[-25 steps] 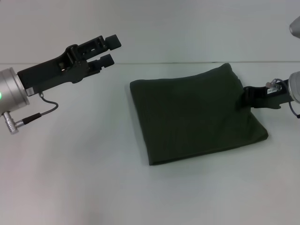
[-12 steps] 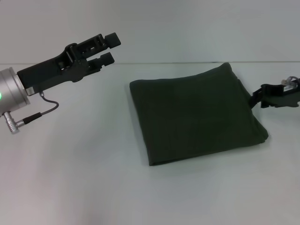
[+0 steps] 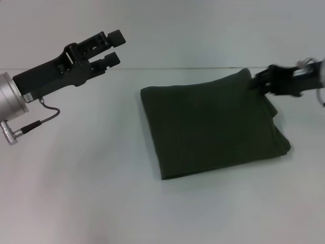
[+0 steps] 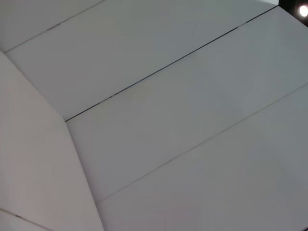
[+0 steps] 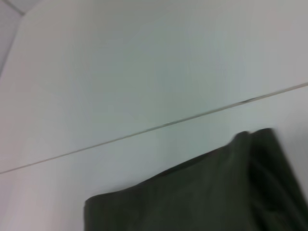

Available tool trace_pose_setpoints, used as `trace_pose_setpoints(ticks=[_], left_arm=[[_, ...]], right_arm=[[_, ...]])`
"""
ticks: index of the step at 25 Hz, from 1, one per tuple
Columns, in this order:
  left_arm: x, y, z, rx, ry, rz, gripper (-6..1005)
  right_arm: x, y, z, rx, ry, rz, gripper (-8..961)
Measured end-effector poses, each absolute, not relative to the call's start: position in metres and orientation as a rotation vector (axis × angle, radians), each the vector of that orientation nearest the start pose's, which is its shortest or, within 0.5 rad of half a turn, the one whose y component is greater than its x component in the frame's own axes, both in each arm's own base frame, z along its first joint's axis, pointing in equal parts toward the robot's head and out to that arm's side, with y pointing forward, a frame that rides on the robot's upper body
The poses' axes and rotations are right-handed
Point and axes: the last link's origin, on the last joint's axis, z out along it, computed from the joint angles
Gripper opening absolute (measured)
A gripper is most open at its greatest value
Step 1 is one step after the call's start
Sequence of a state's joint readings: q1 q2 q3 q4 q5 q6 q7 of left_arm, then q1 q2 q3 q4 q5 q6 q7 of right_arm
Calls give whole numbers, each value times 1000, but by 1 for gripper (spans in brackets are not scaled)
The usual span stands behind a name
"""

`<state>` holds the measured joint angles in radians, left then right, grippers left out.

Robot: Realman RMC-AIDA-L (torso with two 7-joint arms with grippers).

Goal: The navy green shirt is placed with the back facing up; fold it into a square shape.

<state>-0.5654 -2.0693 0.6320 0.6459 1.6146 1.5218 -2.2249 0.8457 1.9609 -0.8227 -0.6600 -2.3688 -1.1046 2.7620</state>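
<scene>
shirt (image 3: 213,124) is lying flat on the white table (image 3: 91,193), already folded into a rough square, edges mostly stacked, near-right corner bulging a bit

right claw (image 3: 260,80) is sitting just off the shirt's far-right corner, blurred with motion; can't tell from these views whether it's open or closed, and it doesn't look to be gripping cloth. A second ago it was lower down against the shirt's right edge, then half a second ago it was pulling clear of that edge, and now it's lifting up and back toward the far corner. Right wrist view is showing the same far edge of the shirt below the claw with bare wall behind

left claw (image 3: 112,47) is hanging well off to the left of the shirt, raised, jaws wide open with nothing between them; it's nudging slightly up and away versus earlier

my read: folding is basically finished, both arms are backing off, leaving at most a tidy-up of that loose corner
</scene>
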Motion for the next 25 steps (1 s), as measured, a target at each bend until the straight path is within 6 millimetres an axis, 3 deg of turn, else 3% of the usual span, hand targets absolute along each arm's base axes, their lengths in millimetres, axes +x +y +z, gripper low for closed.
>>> trace_pose_setpoints(ticks=[5,9,14,18,22,25], left_arm=[[-227,369,47,-2142,-1637,-1445,843],[-227,370,48,-2138,-1633,-1453,842],[-227,370,50,-2139,-1628,-1449,842],[-230,364,50,-2191,-1677,-1396,842],[-244,344,40,-2272,-1863,-1204,843],[-256,330,30,-2242,-1988,-1122,843]], right_arm=[[235,452,2,-1928,1784,362,350],[245,454,-1,-1878,1732,328,351],[258,460,22,-1792,1712,351,352],[252,451,54,-1866,1747,426,352],[245,431,90,-2039,1658,694,353],[253,413,111,-2088,1555,894,481]])
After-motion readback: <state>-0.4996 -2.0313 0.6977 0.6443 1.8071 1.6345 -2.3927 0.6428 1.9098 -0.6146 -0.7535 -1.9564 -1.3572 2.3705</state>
